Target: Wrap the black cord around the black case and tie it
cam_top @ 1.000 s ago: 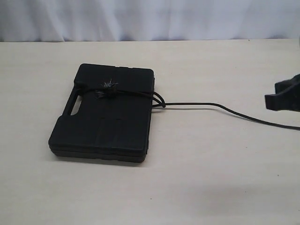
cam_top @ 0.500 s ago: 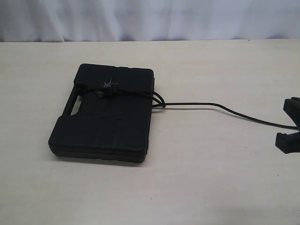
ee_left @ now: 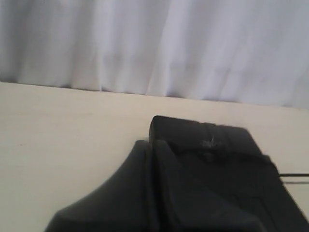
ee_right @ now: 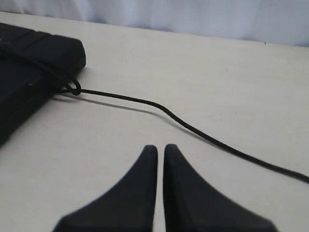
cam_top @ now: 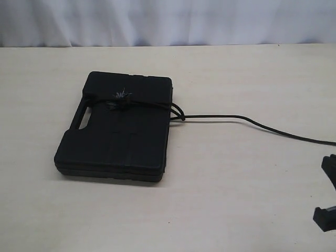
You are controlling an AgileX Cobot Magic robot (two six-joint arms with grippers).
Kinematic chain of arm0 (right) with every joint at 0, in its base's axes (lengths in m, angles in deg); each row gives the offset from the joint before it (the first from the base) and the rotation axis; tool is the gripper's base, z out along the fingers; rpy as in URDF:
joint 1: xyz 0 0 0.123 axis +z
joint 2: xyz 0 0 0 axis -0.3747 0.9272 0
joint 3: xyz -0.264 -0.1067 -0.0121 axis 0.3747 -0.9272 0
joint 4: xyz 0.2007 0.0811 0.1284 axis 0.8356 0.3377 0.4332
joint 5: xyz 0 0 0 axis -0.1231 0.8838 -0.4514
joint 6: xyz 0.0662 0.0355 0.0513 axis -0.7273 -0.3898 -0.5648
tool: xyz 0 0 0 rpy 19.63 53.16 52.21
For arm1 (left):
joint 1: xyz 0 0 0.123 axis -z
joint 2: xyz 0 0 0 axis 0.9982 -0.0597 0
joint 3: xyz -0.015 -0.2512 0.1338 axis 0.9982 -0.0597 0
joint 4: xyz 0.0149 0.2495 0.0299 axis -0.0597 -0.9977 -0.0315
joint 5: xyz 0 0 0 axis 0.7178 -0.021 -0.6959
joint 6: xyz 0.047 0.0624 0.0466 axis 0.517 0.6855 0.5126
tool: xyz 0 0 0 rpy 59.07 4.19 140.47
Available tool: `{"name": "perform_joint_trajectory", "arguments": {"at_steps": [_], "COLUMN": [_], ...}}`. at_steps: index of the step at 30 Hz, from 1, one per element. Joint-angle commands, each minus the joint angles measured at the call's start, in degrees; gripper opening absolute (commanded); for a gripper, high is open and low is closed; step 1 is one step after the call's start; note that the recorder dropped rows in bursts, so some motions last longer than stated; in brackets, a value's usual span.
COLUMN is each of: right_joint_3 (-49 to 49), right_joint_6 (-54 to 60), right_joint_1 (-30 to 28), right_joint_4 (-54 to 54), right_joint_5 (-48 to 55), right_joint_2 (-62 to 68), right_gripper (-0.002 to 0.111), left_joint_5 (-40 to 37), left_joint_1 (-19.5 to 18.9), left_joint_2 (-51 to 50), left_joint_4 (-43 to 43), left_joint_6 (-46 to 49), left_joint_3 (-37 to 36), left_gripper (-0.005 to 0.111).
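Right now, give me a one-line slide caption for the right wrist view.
Shut right claw hovers empty over the table, clear of the black cord trailing from the black case.

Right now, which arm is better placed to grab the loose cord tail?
Probably the right. The cord trails off the case toward the right side and lies just ahead of the shut right gripper. The left gripper, also shut, faces the case, with that tail beyond it.

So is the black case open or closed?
Closed. The black case lies flat with both halves together, and the black cord crosses its top.
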Motion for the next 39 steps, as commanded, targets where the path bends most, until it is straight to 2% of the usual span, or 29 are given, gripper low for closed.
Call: {"name": "perform_joint_trajectory", "arguments": {"at_steps": [1,5,7,11,24,26,30,39], "right_joint_3": [-0.3,-0.3,-0.3,-0.3,-0.3,-0.3,-0.3,-0.3], "right_joint_6": [0.5,0.5,0.5,0.5,0.5,0.5,0.5,0.5], "right_joint_1": [-0.1,-0.1,-0.1,0.4,0.4,0.4,0.4,0.4], "right_joint_4": [-0.2,-0.2,-0.2,-0.1,-0.5,-0.5,-0.4,2.6], "right_joint_5": [5.8,5.5,5.5,1.7,1.0,1.0,1.0,1.0], "right_joint_2": [-8.4,-19.0,-23.3,-23.3,-23.3,-23.3,-23.3,-23.3], "right_gripper": [0.004,0.004,0.004,0.004,0.004,0.004,0.004,0.004], "left_joint_5": [0.0,0.0,-5.0,-12.7,-11.4,-10.3,-9.3,-9.2], "left_joint_1": [2.4,5.3,6.4,6.8,6.9,6.9,6.9,6.9], "left_joint_2": [5.5,13.8,13.8,13.8,13.8,13.8,13.8,13.8], "left_joint_4": [-11.1,-15.4,-19.8,-23.8,-23.7,-25.7,-37.7,-38.5], "left_joint_6": [0.1,0.1,0.1,0.1,0.0,0.0,0.0,0.0], "left_joint_3": [-3.0,-5.9,-5.9,-5.9,-5.9,-5.9,-5.9,-5.9], "left_gripper": [0.000,0.000,0.000,0.000,0.000,0.000,0.000,0.000]}}
